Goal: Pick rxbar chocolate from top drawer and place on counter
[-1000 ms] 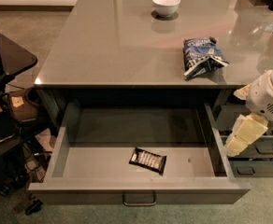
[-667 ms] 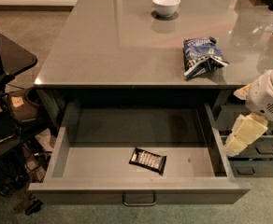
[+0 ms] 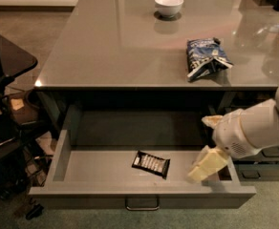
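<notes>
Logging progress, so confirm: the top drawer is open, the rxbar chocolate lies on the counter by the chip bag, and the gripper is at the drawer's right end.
Not quite. The camera view shows the rxbar chocolate lying inside the open top drawer, not on the counter by the chip bag. The gripper, open, is indeed at the drawer's right end.

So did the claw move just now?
Yes. The claw moved left and down, from beside the top drawer's right wall to inside it, closer to the rxbar chocolate.
</notes>
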